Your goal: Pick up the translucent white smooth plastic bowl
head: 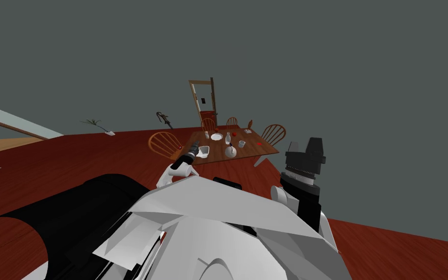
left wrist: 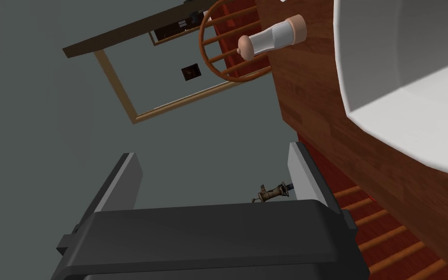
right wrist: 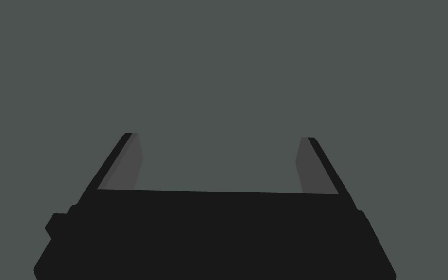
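In the head view, the left gripper (head: 195, 146) reaches over the near corner of the wooden table (head: 249, 148), its tip just beside the white bowl (head: 203, 151). The left wrist view adds that its 2 fingers (left wrist: 126, 180) stand wide apart with nothing between them; the bowl sits on the tabletop outside 1 finger, and a tan-capped white bottle (left wrist: 271, 36) stands farther along. The right gripper (right wrist: 218, 138) is spread wide, holding nothing.

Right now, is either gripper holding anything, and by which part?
Nothing is held. The left gripper, jaws open, is beside the white bowl on the table, not around it; the right gripper is open and empty.
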Robot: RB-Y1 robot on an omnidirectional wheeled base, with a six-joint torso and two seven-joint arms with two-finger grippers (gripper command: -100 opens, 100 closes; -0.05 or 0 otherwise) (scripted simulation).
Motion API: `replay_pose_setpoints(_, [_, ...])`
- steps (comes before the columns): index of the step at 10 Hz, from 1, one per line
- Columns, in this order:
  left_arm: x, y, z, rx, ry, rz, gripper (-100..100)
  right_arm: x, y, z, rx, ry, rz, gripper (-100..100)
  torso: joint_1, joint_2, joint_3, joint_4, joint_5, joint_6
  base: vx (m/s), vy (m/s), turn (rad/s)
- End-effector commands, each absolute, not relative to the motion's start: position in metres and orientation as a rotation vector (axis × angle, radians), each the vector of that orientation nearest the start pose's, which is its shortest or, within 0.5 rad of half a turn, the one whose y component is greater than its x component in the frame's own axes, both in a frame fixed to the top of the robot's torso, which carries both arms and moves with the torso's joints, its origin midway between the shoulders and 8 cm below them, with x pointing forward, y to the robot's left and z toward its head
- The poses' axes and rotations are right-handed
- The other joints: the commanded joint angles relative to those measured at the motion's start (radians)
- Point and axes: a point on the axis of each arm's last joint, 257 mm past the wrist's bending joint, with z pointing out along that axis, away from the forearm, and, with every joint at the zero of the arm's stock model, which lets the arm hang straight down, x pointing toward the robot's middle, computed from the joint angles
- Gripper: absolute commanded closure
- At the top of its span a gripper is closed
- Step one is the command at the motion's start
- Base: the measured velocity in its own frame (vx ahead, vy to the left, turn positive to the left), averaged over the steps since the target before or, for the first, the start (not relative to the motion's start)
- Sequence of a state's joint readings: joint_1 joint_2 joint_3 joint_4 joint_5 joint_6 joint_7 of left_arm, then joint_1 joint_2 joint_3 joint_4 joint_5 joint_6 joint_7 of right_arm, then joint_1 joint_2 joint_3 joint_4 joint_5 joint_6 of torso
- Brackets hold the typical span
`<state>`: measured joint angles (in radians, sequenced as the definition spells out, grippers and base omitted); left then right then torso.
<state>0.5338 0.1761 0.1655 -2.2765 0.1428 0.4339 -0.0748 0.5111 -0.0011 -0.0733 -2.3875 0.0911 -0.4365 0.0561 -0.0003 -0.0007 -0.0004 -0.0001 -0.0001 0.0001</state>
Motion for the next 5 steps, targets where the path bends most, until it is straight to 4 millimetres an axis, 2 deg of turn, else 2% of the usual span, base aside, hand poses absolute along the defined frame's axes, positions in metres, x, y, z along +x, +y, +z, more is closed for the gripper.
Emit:
replay_pose_setpoints(1, [0.379, 0.382, -0.210, -1.368, 1.322, -0.772, -100, 0.329, -0.290, 0.057, 0.544, 0.650, 1.117, 0, 0.000, 0.000, 0.000, 0.000, 0.000, 0.000, 0.009, -0.003, -0.015])
replay_pose_setpoints(5, [0.372, 0.391, -0.236, -1.470, 1.356, -0.729, -100, 0.329, -0.290, 0.057, 0.544, 0.650, 1.117, 0, 0.000, 0.000, 0.000, 0.000, 0.000, 0.000, 0.007, -0.001, -0.020])
